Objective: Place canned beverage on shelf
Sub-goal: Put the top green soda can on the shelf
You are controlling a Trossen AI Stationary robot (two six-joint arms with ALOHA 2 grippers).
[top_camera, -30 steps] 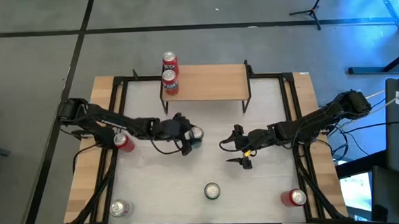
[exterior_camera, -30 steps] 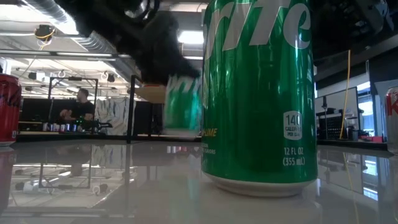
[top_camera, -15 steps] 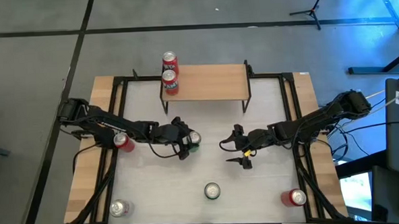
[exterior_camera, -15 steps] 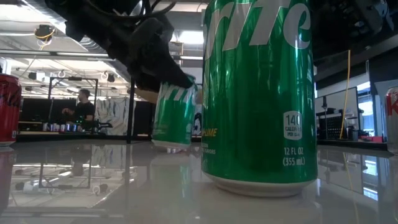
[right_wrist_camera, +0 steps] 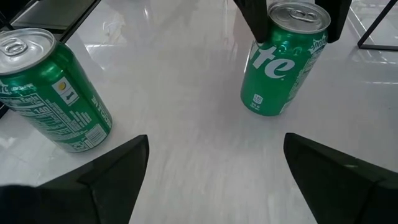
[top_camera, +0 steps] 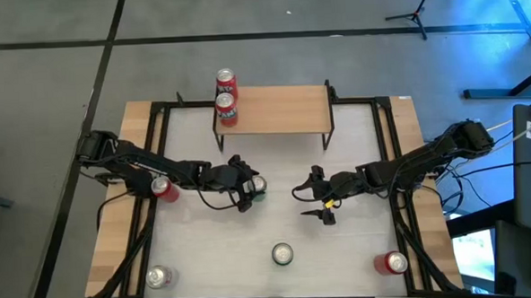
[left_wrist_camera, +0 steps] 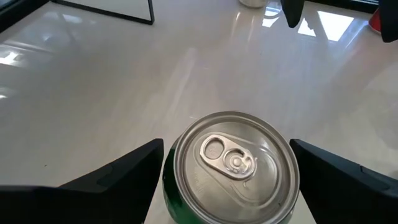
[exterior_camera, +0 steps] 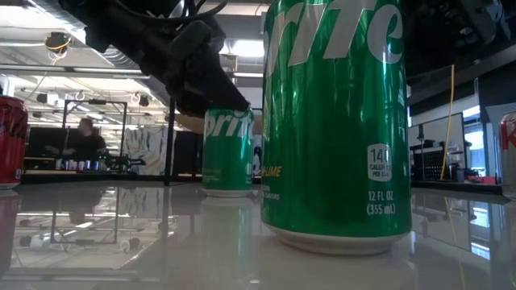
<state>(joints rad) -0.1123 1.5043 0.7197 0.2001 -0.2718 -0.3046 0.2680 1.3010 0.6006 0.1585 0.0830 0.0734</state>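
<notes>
We've got the left gripper straddling the green can mid-table, jaws apart, not clamped. Rigid, slick, dents easily: squeeze mid-body. Shelf at far edge. Right gripper apart, idle.

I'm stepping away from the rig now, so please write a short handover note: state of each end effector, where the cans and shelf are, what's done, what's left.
Left end effector: fingers on either side of a green can standing upright mid-table; a firm grip cannot be confirmed.
Right end effector: open, empty, waiting right of centre.
Shelf: at the table's far edge, one red can on its left end; another red can just behind it.
Still on the table: second green can near front, red cans at left and front right, silver can at front left.
Left: lift the green can and place it on the shelf.
</notes>
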